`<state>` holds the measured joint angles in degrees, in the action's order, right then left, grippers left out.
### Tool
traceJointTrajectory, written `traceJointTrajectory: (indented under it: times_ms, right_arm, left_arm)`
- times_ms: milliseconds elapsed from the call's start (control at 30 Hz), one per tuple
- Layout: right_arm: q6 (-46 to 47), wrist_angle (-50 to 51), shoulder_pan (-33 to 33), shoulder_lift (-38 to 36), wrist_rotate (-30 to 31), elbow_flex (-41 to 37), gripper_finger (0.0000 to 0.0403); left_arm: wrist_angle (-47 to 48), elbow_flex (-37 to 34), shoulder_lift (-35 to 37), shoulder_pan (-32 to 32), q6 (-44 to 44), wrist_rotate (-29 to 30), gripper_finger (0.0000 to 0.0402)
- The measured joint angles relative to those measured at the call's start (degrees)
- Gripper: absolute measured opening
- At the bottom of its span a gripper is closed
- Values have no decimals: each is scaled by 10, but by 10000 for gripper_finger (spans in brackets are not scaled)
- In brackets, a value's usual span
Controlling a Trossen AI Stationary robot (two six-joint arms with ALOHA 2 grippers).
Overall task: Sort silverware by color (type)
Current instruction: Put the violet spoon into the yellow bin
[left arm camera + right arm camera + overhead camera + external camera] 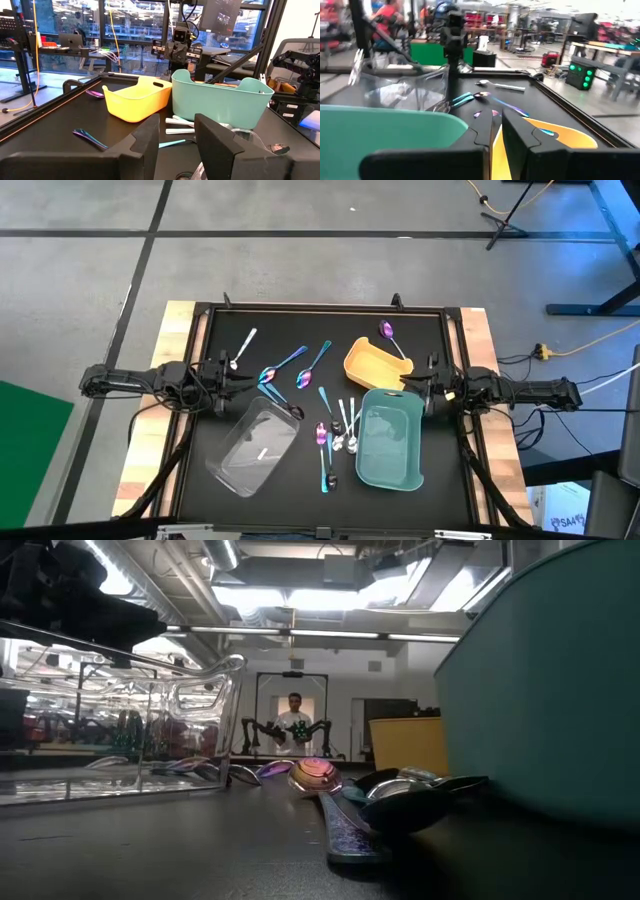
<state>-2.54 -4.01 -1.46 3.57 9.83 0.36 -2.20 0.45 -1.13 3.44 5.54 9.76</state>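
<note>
From above we saw the black tabletop [250, 395] with the silverware [335, 430] scattered over its middle: a silver spoon [244, 346] and blue-purple pieces [285, 365] toward the far left, a purple spoon [389, 335] beyond the yellow tray [377, 365], and a cluster lying between the clear tray [255, 445] and the teal tray [390, 438]. The left end effector [232, 377] hovered at the left edge of the spread, near the blue-purple pieces but touching none, while the right end effector [425, 393] sat at the teal tray's far right corner, apart from all the utensils. At tabletop height, we found an iridescent spoon bowl [315, 776] and dark-headed pieces [400, 802] lying flat between the clear tray [120, 730] and the teal tray [550, 690], with a person [294, 720] far behind. Past the left wrist, its fingers [147, 145] stood parted and empty, an iridescent utensil [89, 138] just ahead on the mat and the yellow tray [135, 100] and teal tray [220, 102] beyond. Past the right wrist, its fingers [485, 132] were nearly together at the yellow tray's rim, beside the teal tray, with the utensils [470, 97] well ahead.
</note>
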Motion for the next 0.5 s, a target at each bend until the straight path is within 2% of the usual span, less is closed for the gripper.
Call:
traceJointTrajectory:
  times_ms: [167, 300, 400, 500]
  right_arm:
    - [69, -49, 0, 0, 42, 0, 30]
    - [86, -78, 0, 0, 47, 0, 34]
    - [89, -85, 0, 0, 47, 0, 60]
    - [113, -85, 0, 0, 47, 0, 109]
  left_arm:
    - [0, 0, 0, 0, 0, 0, 118]
    - [0, 0, 0, 0, 0, 0, 118]
    - [0, 0, 0, 0, 0, 0, 118]
    - [0, 0, 0, 0, 0, 0, 118]
